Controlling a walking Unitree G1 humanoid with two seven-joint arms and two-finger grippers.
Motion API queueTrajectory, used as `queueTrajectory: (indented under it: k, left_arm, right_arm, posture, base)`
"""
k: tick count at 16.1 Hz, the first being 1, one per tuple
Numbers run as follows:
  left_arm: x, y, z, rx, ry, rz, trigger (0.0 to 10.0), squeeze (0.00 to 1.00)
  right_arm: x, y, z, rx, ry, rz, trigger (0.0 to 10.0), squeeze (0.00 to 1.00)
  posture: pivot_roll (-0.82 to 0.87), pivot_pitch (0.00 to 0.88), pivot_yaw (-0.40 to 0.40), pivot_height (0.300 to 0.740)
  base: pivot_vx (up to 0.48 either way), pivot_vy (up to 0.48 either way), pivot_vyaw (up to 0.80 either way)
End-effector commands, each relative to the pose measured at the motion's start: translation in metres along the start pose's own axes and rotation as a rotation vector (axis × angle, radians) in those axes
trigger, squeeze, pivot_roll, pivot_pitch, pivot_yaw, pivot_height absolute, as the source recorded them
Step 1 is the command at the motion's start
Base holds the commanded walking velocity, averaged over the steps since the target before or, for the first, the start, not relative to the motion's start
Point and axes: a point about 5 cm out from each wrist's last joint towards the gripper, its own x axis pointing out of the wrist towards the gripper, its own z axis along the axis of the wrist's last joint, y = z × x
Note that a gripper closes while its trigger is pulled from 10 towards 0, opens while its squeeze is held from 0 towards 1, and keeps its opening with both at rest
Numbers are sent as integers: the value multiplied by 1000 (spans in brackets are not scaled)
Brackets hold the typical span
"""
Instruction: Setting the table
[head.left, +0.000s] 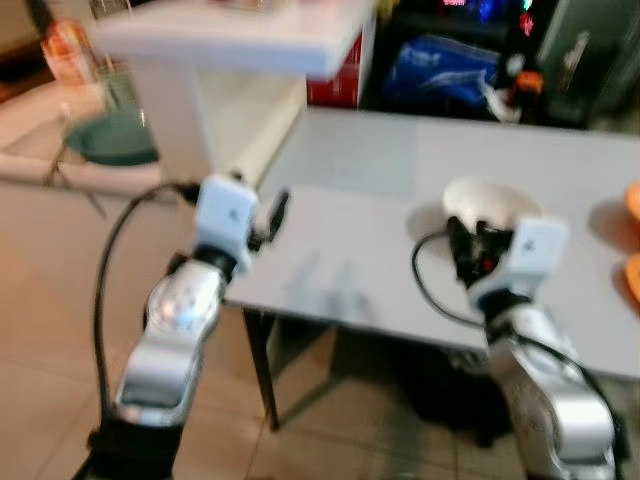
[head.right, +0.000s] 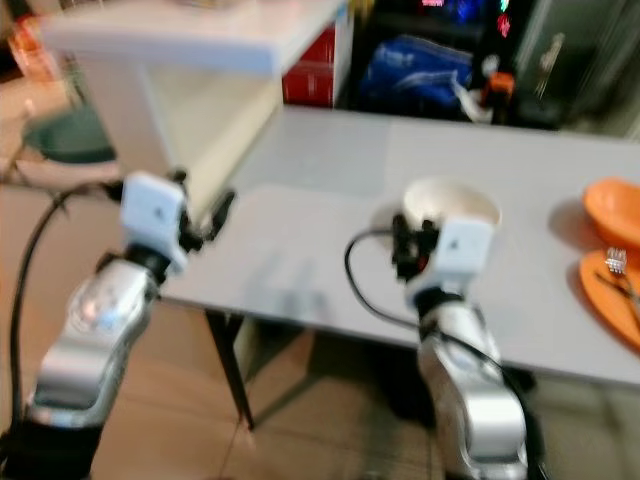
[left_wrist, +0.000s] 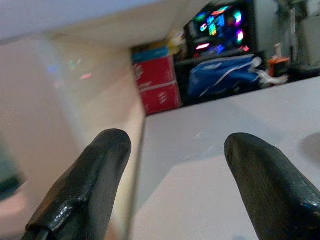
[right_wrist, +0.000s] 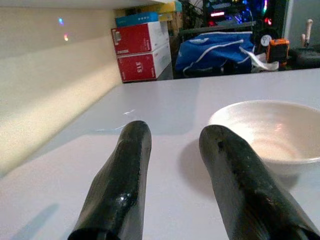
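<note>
1. Bowl (right_wrist: 267, 131) sits on the grey table (head.right: 330, 250), just ahead of the right gripper (right_wrist: 177, 150), fingers parted and empty.
2. Left gripper (left_wrist: 175, 165), fingers spread, hangs at the table's left edge, farther off.

Both eye views are soft with motion blur under warm, even indoor light. The wrist views are sharper; the bowl (right_wrist: 265, 132) casts a faint shadow on the worktop (right_wrist: 165, 115), coloured lights glowing behind.
</note>
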Motion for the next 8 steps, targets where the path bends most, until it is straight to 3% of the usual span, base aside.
queueTrajectory:
  k: [1,4,8]
  left_arm:
    - [1,3,-1,-3,21,27,10000,0]
    - [-3,5,-5,-3,37,56,10000,0]
    - [12,4,6,-11,5,58,10000,0]
  right_arm:
    - [5,-2,4,-17,0,-10,10000,0]
    - [9,4,1,1,25,31,10000,0]
    - [24,10,7,-2,8,58,10000,0]
  posture:
    - [102,45,-14,740]
    - [109,0,-47,740]
    - [108,0,-43,740]
  base:
    - [0,480,-788]
    - [0,480,-792]
    - [0,480,-788]
